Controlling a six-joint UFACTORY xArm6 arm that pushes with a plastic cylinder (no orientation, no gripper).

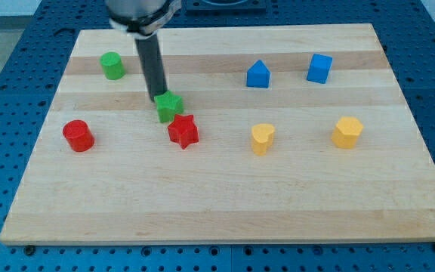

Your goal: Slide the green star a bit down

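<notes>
The green star (170,107) lies left of the board's middle. My tip (159,96) touches its upper left edge, with the dark rod rising toward the view's top. A red star (183,131) sits just below and right of the green star, touching or nearly touching it.
A green cylinder (112,66) is at the upper left and a red cylinder (78,136) at the left. Two blue blocks (257,75) (319,68) sit at the upper right. A yellow heart (262,139) and a yellow hexagon (347,131) lie at the right. The wooden board (217,211) has blue pegboard around it.
</notes>
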